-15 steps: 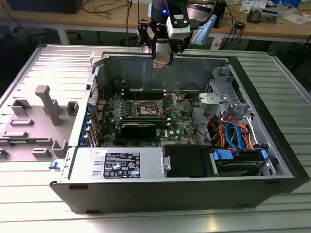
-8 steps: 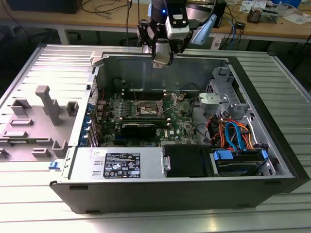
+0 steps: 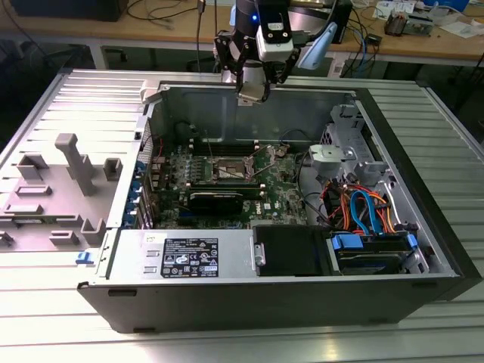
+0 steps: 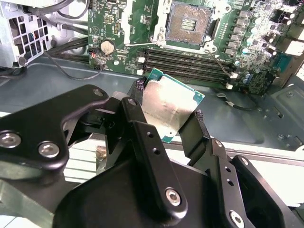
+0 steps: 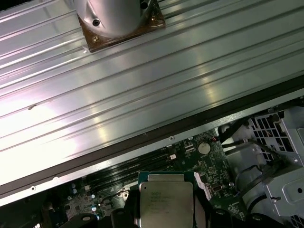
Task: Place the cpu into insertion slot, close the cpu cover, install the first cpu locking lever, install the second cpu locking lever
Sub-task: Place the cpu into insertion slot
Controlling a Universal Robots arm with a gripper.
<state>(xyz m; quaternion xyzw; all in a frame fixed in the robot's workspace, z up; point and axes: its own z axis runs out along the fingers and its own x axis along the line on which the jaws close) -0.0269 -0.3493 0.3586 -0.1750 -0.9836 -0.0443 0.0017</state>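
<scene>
The gripper (image 3: 252, 92) hangs over the far wall of the open computer case (image 3: 423, 227), and it's clenched on the cpu (image 4: 168, 107). In the second wrist view the black fingers (image 4: 136, 111) pinch two opposite edges of the chip. The silvery lid faces up toward the wrist, with a green rim showing around it. It's square, so there's no long axis to speak of, and it looks turned a little off the socket's edges. In the exterior view the insertion slot (image 3: 231, 168) lies at about six to seven o'clock from the jaws, well apart, down on the green motherboard (image 3: 283, 193). The slot's contacts are uncovered and nothing sits in it yet.
</scene>
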